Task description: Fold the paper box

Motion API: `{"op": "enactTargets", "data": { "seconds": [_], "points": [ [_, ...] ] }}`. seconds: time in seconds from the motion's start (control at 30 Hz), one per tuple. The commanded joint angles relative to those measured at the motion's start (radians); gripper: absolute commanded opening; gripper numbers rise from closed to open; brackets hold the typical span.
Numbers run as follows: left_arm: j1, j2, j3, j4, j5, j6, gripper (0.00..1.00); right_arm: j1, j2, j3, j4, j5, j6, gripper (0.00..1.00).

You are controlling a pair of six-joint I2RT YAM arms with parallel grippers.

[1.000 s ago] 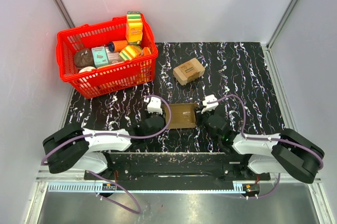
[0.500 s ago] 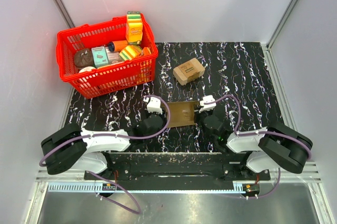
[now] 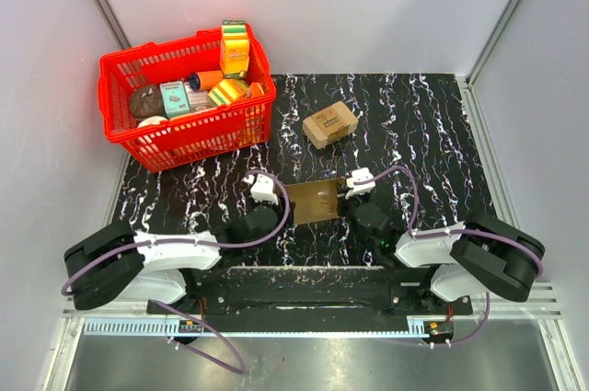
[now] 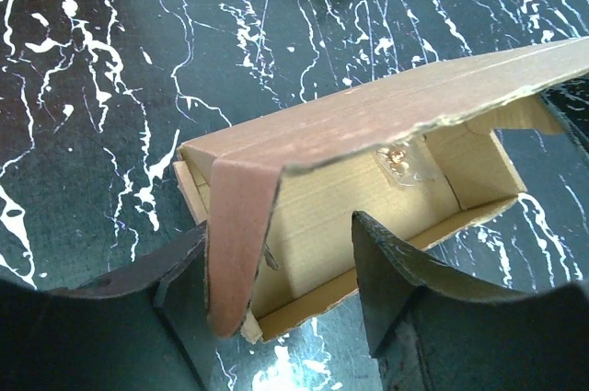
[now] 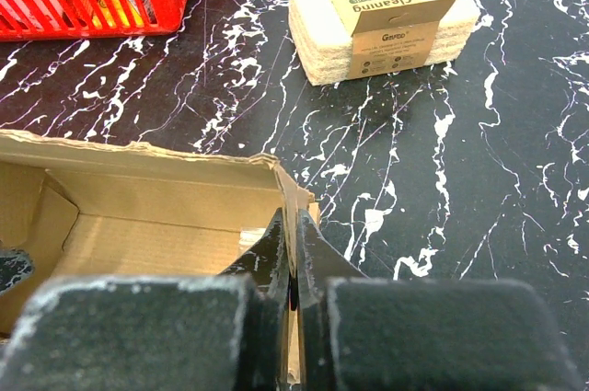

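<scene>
A: Worktop (image 3: 433,133) entry: red basket (image 3: 189,141) far left. Paper box (image 3: 316,201) lies near the front edge between both arms, lid flap half raised.
B: Right fingers (image 5: 293,230) pinched tight on its right wall (an anchor, I judge, so the tray can't slide).
A: Left fingers (image 4: 276,235) spread wide, straddling the left end by the drooping tab, gripping nothing. Probably placed to tuck it.
</scene>
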Motion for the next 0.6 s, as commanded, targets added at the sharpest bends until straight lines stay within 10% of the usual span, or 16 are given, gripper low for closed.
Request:
{"op": "enactTargets", "data": {
  "seconds": [0.0,0.57],
  "points": [
    [-0.008,-0.059,-0.020,0.056,0.045,-0.048,0.59,0.020,0.009,0.009,0.073,0.033,-0.009,0.01],
    [-0.013,-0.181,-0.080,-0.035,0.229,-0.074,0.75,0.028,0.053,-0.034,0.168,0.039,-0.012,0.01]
  ]
}}
